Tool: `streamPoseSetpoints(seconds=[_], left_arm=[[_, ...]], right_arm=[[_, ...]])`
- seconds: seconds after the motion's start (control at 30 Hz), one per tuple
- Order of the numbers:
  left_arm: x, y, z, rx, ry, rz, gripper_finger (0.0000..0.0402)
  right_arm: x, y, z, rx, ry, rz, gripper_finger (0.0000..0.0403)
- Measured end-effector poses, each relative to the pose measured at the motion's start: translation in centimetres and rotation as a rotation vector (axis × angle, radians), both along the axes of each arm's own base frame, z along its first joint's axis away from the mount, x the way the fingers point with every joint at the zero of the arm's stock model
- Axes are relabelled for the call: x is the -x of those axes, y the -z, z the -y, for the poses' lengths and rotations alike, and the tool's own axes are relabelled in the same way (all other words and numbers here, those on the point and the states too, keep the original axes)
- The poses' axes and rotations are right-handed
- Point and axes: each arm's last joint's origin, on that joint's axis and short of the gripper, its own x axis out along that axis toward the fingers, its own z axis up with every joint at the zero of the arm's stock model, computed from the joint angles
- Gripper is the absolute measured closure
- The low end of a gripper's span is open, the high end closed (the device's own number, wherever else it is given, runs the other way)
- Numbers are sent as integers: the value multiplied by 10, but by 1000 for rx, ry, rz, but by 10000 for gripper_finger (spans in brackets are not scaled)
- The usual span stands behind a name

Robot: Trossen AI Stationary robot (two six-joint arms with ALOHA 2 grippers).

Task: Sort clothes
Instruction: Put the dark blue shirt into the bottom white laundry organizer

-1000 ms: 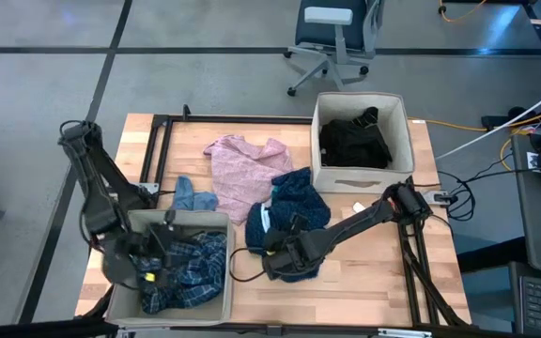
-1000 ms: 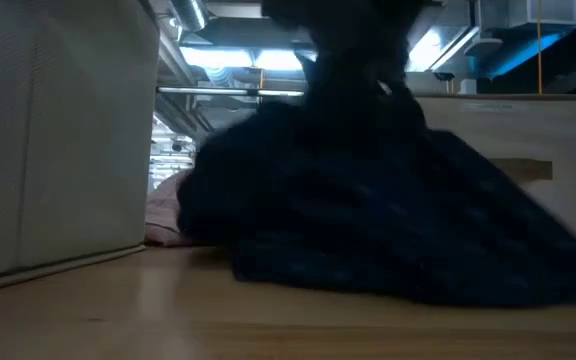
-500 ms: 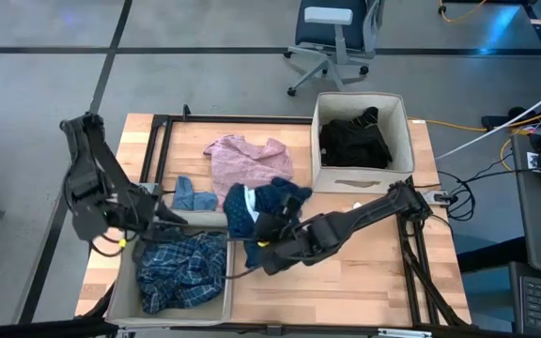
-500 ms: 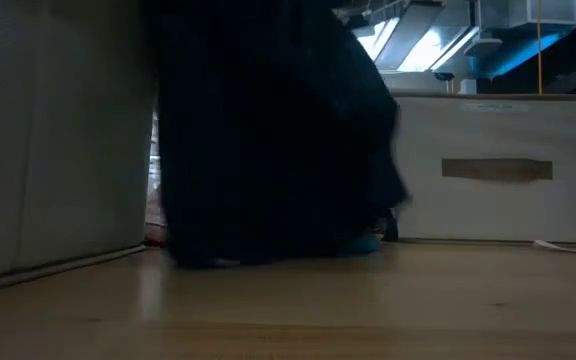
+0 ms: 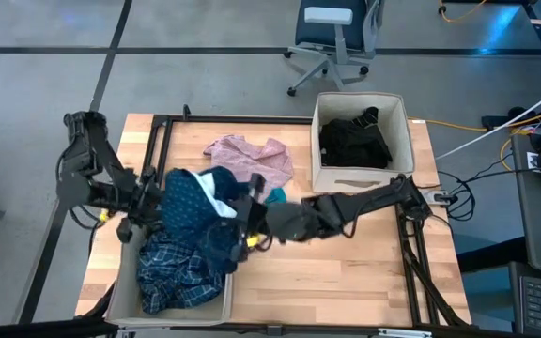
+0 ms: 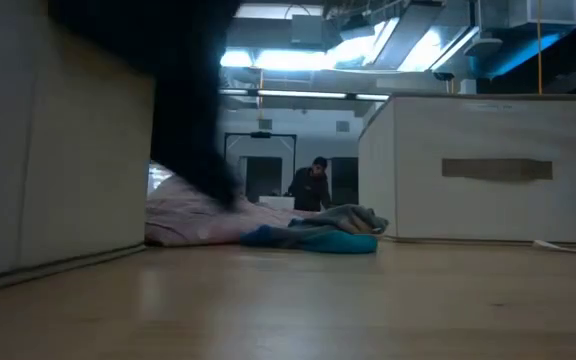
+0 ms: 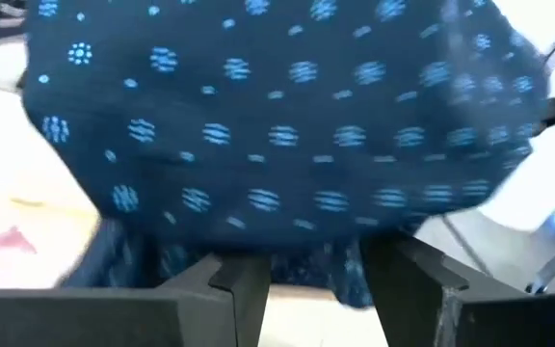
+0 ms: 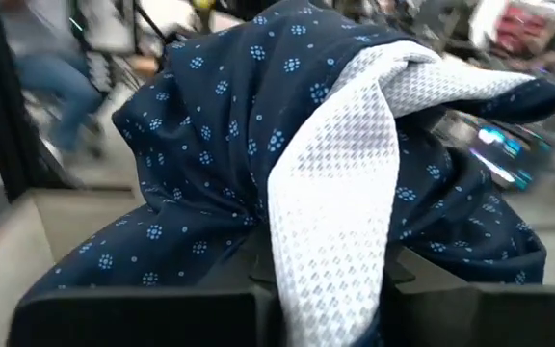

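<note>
My right gripper [image 5: 248, 228] is shut on a dark blue dotted garment [image 5: 191, 202] with a white cloth [image 8: 335, 193] bunched into it. It holds them over the far right corner of the near-left beige bin [image 5: 225, 286]. A blue-white plaid shirt [image 5: 177, 272] lies in that bin. My left gripper [image 7: 316, 289] stands open just left of the hanging garment [image 7: 277, 125]; whether it touches the cloth, I cannot tell. A pink patterned top [image 5: 252, 155] and a teal sock [image 5: 275, 195] lie on the table. Black pieces [image 5: 353, 141] fill the far-right bin. My right gripper pinches a gathered bunch of the dotted garment [image 8: 210, 241] together with a fold of the white cloth [image 8: 326, 270] between its two fingers. The fingers reach in roughly level from the table's right side. The cloth spills out past the fingers and hangs slack, clear of the table.
The far-right bin [image 5: 397, 141] stands by the right arm's base. A black frame [image 5: 162, 141] lies along the table's far left. Bare wood [image 5: 346, 272] stretches along the near right. A person shows far off in the room [image 6: 313, 185].
My right gripper has risen and swung toward the table's left edge, tipping from downward to nearly level. The dotted garment came off the table, where it lay spread, and now hangs by the left bin. My left gripper has lifted out of that bin toward the far edge.
</note>
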Motion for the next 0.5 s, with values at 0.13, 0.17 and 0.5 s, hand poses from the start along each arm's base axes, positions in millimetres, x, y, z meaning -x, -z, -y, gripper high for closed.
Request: streamPoseSetpoints(seconds=[0.13, 0.17, 0.5], left_arm=[[5, -11, -9, 28, 5, 76, 254], [7, -14, -12, 31, 4, 94, 254], [19, -34, -34, 17, -18, 236, 254]], right_arm=[[-7, -10, 10, -29, -93, 97, 342], [-8, -13, 11, -38, -124, 119, 342], [-31, -3, -2, -65, -388, 312, 342]])
